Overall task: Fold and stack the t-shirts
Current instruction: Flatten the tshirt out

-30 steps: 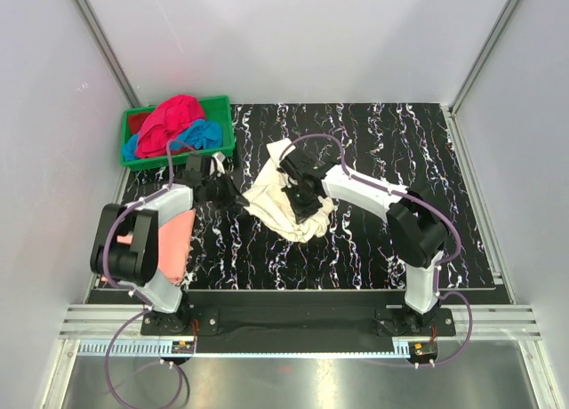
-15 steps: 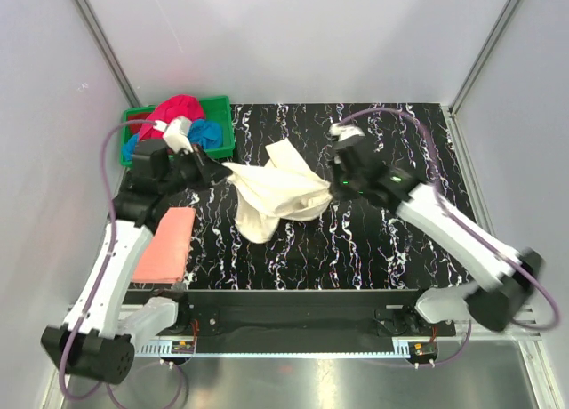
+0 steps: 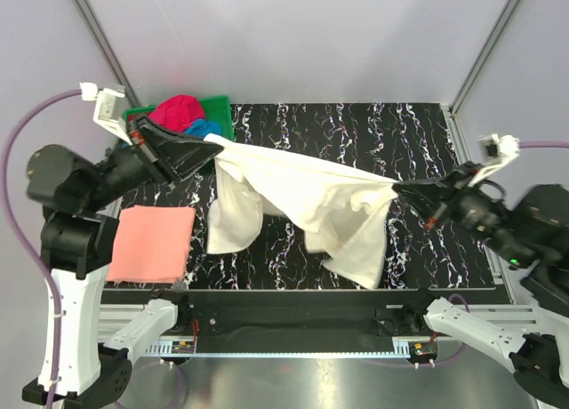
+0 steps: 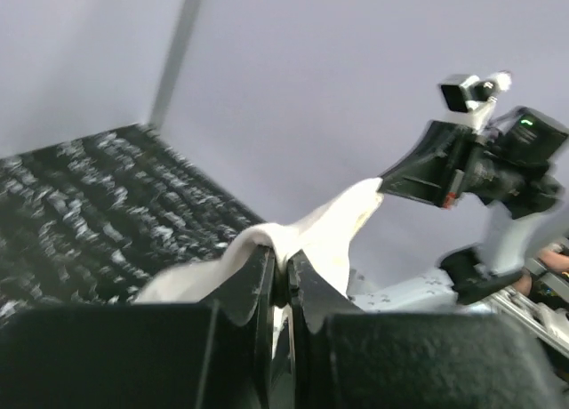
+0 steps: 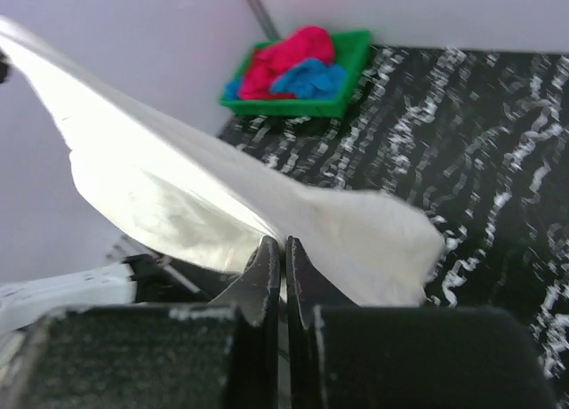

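Taut cream t-shirt (image 3: 311,196) across mid-table; green crate (image 3: 218,111) far left; open tabletop (image 3: 373,133) beyond.

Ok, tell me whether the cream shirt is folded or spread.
Spread, not folded: the cream t-shirt hangs stretched between the left gripper and the right gripper, loose cloth drooping below.

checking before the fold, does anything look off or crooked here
Only the cream t-shirt: held up between the left gripper and right gripper, it hangs bunched and lopsided, drooping lowest toward the right. Nothing looks spilled or torn.
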